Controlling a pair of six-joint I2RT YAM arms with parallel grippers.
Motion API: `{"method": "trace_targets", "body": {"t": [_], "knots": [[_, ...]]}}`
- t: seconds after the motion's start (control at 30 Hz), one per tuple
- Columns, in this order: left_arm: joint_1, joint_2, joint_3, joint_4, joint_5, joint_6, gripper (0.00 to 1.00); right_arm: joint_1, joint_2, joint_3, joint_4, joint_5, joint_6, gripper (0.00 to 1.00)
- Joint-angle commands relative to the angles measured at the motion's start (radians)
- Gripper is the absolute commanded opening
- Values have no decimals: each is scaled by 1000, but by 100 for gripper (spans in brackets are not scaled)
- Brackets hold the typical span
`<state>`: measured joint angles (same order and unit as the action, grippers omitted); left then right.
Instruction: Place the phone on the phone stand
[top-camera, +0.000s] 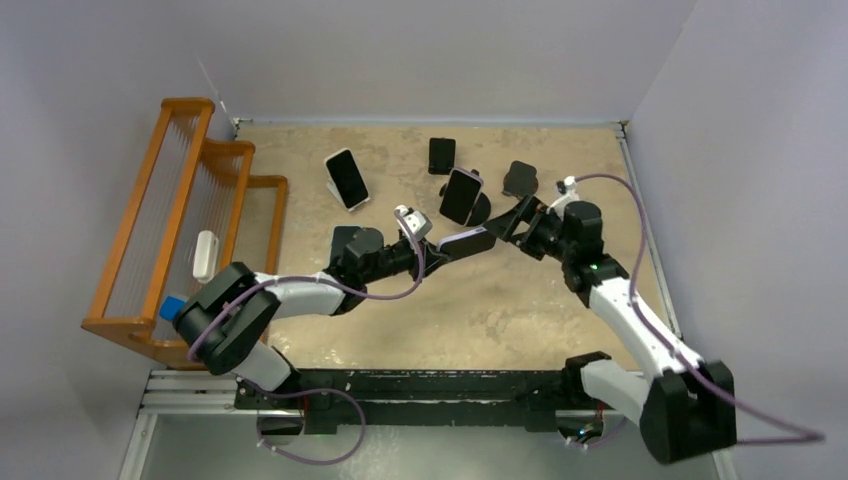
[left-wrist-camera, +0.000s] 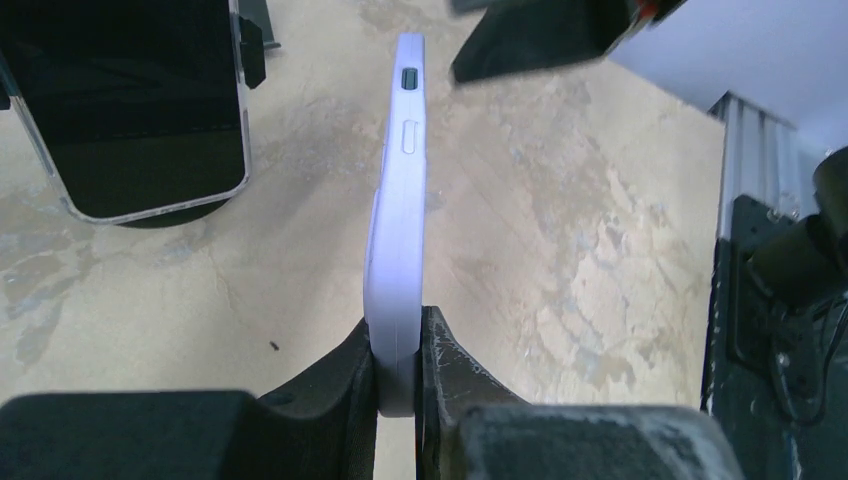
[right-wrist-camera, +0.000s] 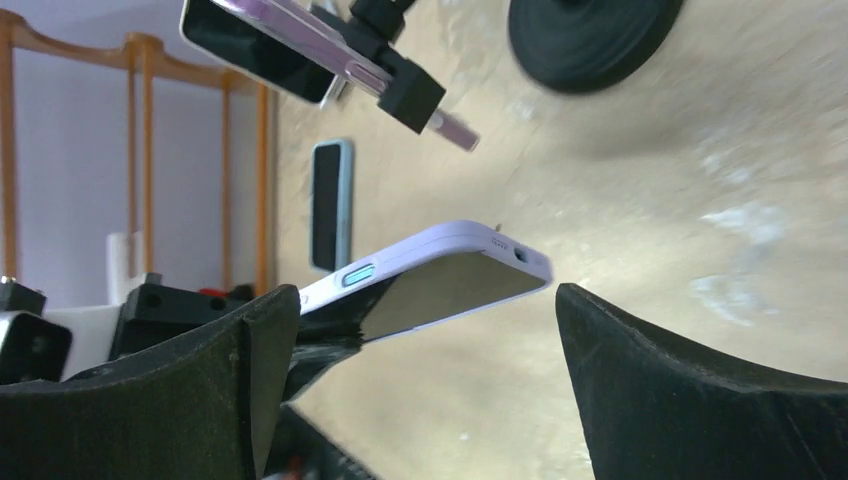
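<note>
The counter (top-camera: 500, 300) is a tan, mottled board with pale worn patches. At its left edge stands an orange wooden rack (top-camera: 188, 105) strung with thin wires. Toward the far side, left of centre, a phone with a dark screen (top-camera: 347, 178) leans back on a pale support. Near the middle, a second phone (top-camera: 461, 195) is propped on a stand with a round black base (top-camera: 482, 209). Just behind it a small dark upright piece (top-camera: 441, 155) rises from the surface; whether it is a phone or a bare stand cannot be told. To the right sits an empty black stand (top-camera: 519, 178).
</note>
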<state>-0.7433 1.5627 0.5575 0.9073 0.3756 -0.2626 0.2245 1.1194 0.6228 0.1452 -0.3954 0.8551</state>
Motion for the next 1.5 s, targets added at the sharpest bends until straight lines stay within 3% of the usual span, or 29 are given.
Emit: {"method": "trace_targets", "body": {"t": [0.0, 0.1, 0.2, 0.33, 0.4, 0.53, 0.63, 0.83, 1.1, 1.47], "knots": [[3, -124, 63, -270, 20, 144, 0, -9, -180, 27, -200, 181, -291, 99], [4, -198, 121, -423, 0, 201, 0, -9, -270, 48, -220, 185, -367, 99], [4, -260, 253, -697, 13, 324, 0, -9, -358, 53, -177, 122, -386, 99], [7, -319, 434, -1065, 52, 511, 0, -5, -403, 70, -24, -174, -454, 99], [22, -334, 551, -1275, 147, 588, 0, 55, -377, 100, -20, -292, -518, 98], [42, -342, 706, -1542, 295, 670, 0, 176, -280, 213, -174, -204, -690, 91], [45, -345, 774, -1669, 344, 720, 0, 218, -304, 245, -235, -160, -787, 89], [44, -324, 821, -1764, 427, 755, 0, 231, -410, 255, -234, -186, -874, 85], [46, -276, 811, -1736, 438, 767, 0, 257, -344, 297, -273, -315, -903, 80], [48, -259, 870, -1728, 451, 772, 0, 374, -258, 315, -300, -273, -938, 75]]}}
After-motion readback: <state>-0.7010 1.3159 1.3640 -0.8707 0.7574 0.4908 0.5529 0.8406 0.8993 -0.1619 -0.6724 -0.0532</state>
